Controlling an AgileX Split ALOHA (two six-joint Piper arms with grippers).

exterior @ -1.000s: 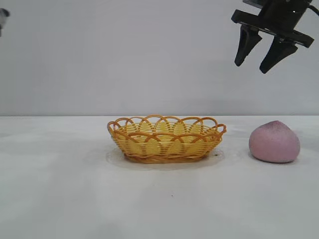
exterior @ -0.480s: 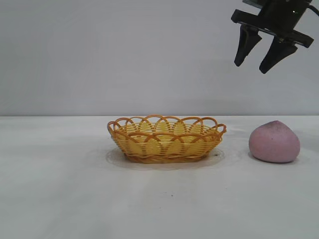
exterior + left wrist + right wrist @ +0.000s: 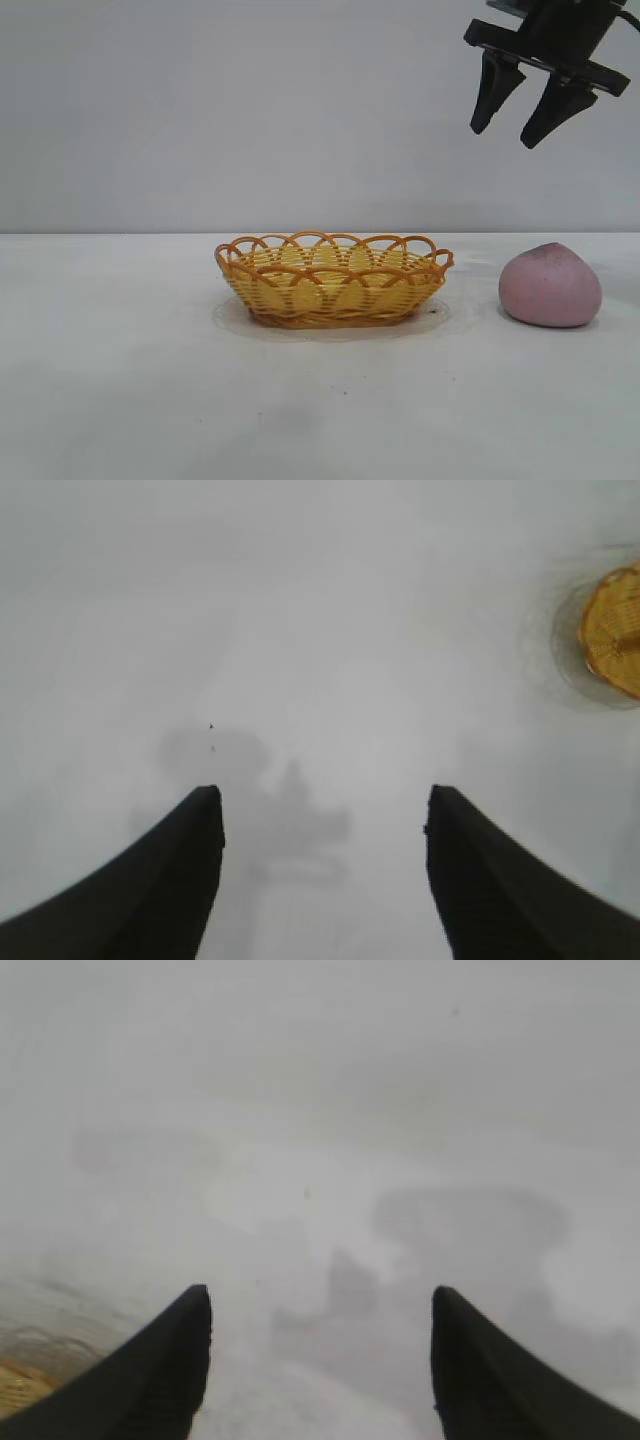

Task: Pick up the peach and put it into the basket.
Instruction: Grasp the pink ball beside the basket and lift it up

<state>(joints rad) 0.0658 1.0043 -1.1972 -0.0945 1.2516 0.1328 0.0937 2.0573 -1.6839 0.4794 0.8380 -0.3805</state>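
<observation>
The dusty pink peach (image 3: 551, 285) lies on the white table at the right. The yellow-orange wicker basket (image 3: 333, 278) stands empty at the middle, left of the peach. My right gripper (image 3: 503, 137) hangs open and empty high above the table, above and a little left of the peach. Its wrist view shows the open gripper (image 3: 320, 1295) over bare table, with a bit of the basket (image 3: 18, 1380) at the edge; the peach is not in that view. My left gripper (image 3: 320, 795) is open and empty over bare table, with the basket (image 3: 615, 630) far off; it is outside the exterior view.
The white table (image 3: 120, 380) runs flat across the whole view, with a plain grey wall behind. A few small dark specks lie on the table in front of the basket.
A bit of the left arm at the exterior view's top left edge has gone out of view. The right gripper, peach and basket have not visibly moved.
</observation>
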